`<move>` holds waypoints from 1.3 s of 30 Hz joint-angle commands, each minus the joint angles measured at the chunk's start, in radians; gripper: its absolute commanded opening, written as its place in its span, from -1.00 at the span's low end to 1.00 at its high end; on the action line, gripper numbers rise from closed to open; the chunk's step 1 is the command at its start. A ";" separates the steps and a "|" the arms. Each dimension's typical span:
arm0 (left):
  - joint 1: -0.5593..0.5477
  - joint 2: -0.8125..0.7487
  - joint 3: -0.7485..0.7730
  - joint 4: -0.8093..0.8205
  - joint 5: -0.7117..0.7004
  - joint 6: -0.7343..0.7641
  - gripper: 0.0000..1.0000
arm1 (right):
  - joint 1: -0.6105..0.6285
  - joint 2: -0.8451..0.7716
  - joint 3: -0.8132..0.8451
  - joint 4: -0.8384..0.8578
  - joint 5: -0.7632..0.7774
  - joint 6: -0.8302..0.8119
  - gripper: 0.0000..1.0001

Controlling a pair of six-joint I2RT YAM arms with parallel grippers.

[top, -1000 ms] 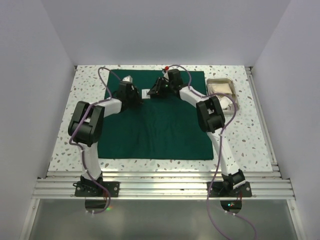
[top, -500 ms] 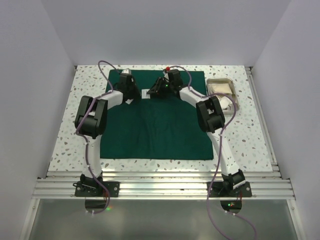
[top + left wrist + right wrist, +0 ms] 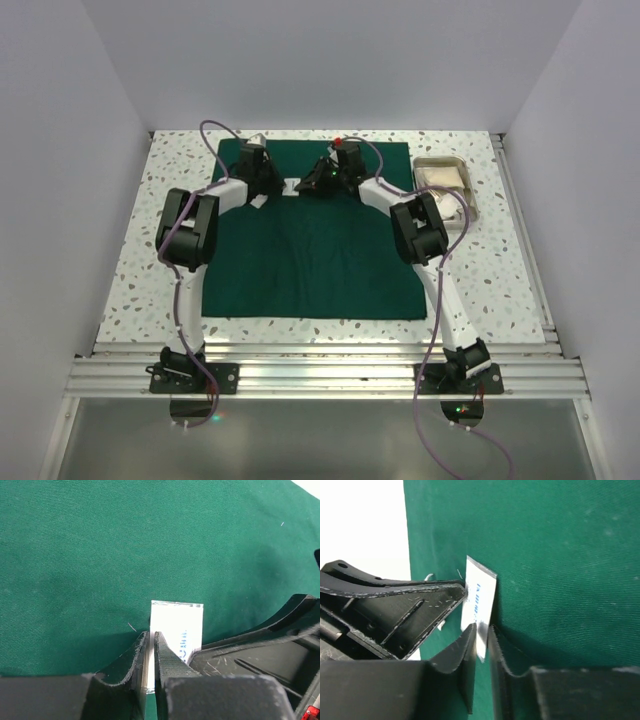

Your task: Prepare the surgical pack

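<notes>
From above, the dark green drape point(image 3: 310, 262) lies spread flat on the speckled tabletop point(image 3: 500, 275); near its far edge, about midway across, a small white packet point(image 3: 290, 186) sits between the left end effector point(image 3: 277, 185) and the right end effector point(image 3: 303, 186), which meet there tip to tip; this view is too small to show how their jaws stand. Both arms stretch far from their bases, elbows bent outward, forearms angling in toward the packet. To the right, off the drape and near the far right corner, a steel tray point(image 3: 445, 160) holds white gauze pads point(image 3: 443, 178), well apart from both end effectors.

In the left wrist view, the left end effector's two fingers are drawn almost together and clamp the packet's near edge; a strip of white shows in the slit between them; the rest of the packet sticks out beyond the tips, over the green cloth. Blue print runs along the packet near the fingertips, too small to read. The black body of the right end effector fills the right side, touching the packet's right edge.

In the right wrist view, the right end effector's fingers are closed on the packet's lower edge; the packet stands tilted, its printed face toward the camera; a line of blue lettering runs along it, not legible. The left end effector comes in from the left, its tip against the packet; green drape lies behind, with bright white beyond its left edge.
</notes>
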 commanded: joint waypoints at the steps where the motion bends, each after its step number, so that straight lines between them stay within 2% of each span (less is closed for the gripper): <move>1: -0.012 0.022 -0.047 -0.019 0.043 0.003 -0.78 | 0.008 0.015 -0.022 0.024 0.003 0.031 -0.67; 3: -0.014 0.014 -0.055 -0.008 0.053 0.002 -0.81 | 0.008 0.009 -0.022 0.032 0.004 0.037 -0.82; 4: -0.015 0.007 -0.069 -0.005 0.053 0.000 -0.81 | 0.008 0.007 -0.024 0.033 0.006 0.039 -0.98; 7: -0.009 -0.054 -0.110 0.014 0.043 0.008 -0.65 | 0.002 -0.034 -0.066 0.065 0.006 0.040 -1.00; 8: -0.005 -0.105 -0.122 0.018 0.044 0.029 -0.45 | 0.001 -0.051 -0.083 0.076 0.012 0.031 -1.00; 10: 0.008 -0.162 -0.173 0.017 0.012 0.044 -0.21 | -0.004 -0.125 -0.129 0.044 0.064 -0.013 -1.00; 15: 0.032 -0.357 -0.311 0.063 -0.020 0.054 -0.05 | -0.038 -0.313 -0.327 0.082 0.126 -0.090 -1.00; 20: 0.032 -0.444 -0.380 0.035 -0.062 0.098 0.05 | -0.130 -0.586 -0.586 0.139 0.187 -0.085 -1.00; 21: 0.032 -0.444 -0.382 0.019 -0.092 0.122 0.06 | -0.154 -0.623 -0.685 0.157 0.199 -0.072 -1.00; 26: 0.031 -0.389 -0.350 -0.040 -0.189 0.182 0.06 | -0.329 -0.861 -0.953 0.156 0.311 -0.064 -1.00; 30: 0.025 -0.331 -0.267 -0.147 -0.249 0.216 0.04 | -0.435 -0.944 -1.022 0.094 0.372 -0.094 -1.00; 33: 0.012 -0.320 -0.257 -0.146 -0.292 0.235 0.03 | -0.516 -0.965 -1.065 0.085 0.399 -0.088 -1.00; 39: -0.003 -0.299 -0.208 -0.175 -0.361 0.265 0.03 | -0.545 -0.936 -1.064 0.047 0.477 -0.101 -1.00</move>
